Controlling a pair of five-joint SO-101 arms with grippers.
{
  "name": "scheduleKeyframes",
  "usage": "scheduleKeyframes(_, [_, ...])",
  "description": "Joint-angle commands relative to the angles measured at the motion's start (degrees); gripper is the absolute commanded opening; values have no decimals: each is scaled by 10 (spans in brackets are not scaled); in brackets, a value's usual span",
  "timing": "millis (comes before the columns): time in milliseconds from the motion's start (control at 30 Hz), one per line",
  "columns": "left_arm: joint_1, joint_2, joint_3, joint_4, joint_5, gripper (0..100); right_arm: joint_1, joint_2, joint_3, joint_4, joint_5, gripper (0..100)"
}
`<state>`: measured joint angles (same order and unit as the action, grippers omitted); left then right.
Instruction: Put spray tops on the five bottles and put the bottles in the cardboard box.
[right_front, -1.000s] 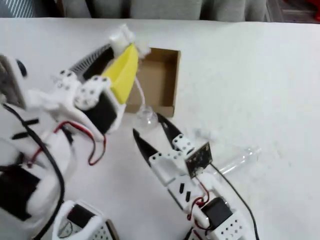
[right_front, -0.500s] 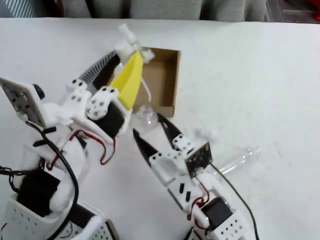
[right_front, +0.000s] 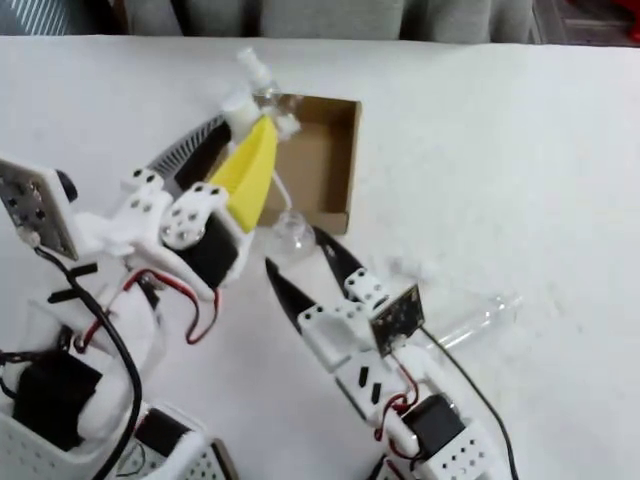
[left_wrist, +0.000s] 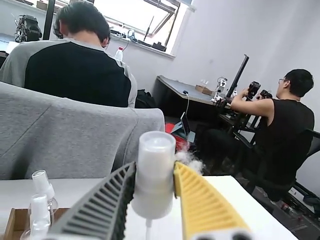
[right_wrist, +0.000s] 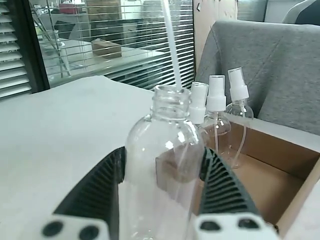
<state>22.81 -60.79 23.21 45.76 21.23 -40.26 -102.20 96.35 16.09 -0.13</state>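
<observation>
My left gripper (right_front: 243, 118) is shut on a white spray top (right_front: 243, 103), held between its black and yellow fingers (left_wrist: 200, 200) above the near left corner of the cardboard box (right_front: 318, 160). The top's thin tube (right_wrist: 171, 45) hangs down into the open neck of a clear bottle (right_wrist: 162, 130). That bottle (right_front: 291, 230) stands upright just in front of the box, with my right gripper (right_front: 293, 248) shut on its sides. Three bottles with spray tops (right_wrist: 216, 95) stand inside the box, at its left side.
A clear tube-like item (right_front: 482, 318) lies on the white table to the right of the right arm, and a small clear piece (right_front: 402, 267) lies nearer the gripper. The box's right half (right_front: 330, 150) is bare. Grey chair backs line the table's far edge.
The left arm has shifted: its gripper came with the spray top a little toward the bottle. The right arm and its bottle have stayed still.
</observation>
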Motion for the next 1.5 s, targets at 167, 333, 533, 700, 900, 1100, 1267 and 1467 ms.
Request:
scheduleKeyframes(167, [-8,-10,-62,-9,-6,21,2,-4,4,1,5,16])
scheduleKeyframes(333, [-6,-10,-61,-4,-4,21,2,-4,4,1,5,16])
scheduleKeyframes(533, [-7,-10,-30,10,-3,21,2,-4,4,1,5,16])
scheduleKeyframes(700, [-7,-11,15,9,-3,21,3,-4,4,1,5,16])
scheduleKeyframes(900, [-7,-11,67,13,-3,21,5,-4,4,1,5,16])
scheduleKeyframes(1100, [-6,-11,141,12,-19,21,5,-4,4,1,5,16])
scheduleKeyframes(1267, [-3,-11,184,10,-60,21,4,-4,4,1,5,16])
scheduleKeyframes(1467, [-3,-11,203,9,-63,24,3,-4,4,1,5,16])
